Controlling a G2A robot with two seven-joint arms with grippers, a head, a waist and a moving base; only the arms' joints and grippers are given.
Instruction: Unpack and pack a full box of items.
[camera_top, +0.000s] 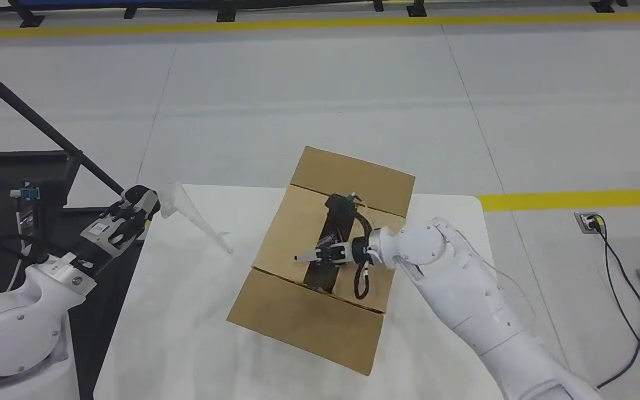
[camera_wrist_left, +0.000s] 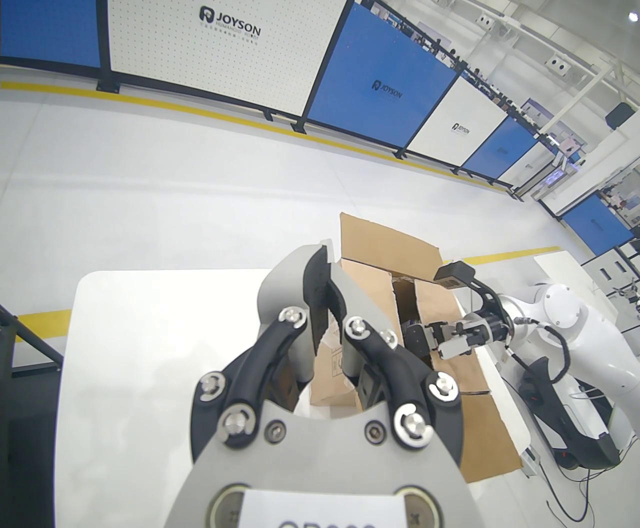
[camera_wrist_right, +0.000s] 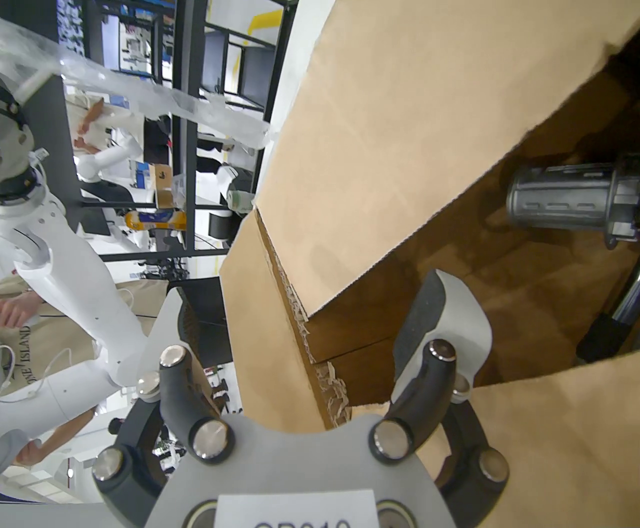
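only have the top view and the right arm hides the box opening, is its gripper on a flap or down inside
Observer: The right gripper is open and astride a flap. One finger is inside the box, with the flap edge in the gap.
Operator: anything in there near it
Observer: Yes, a grey metal cylinder lies inside the box, beyond that inner finger.
Operator: and is the left one really gripping that tape
Observer: The left gripper has its fingers pressed together in its wrist view. The clear tape strip runs out from its tips.
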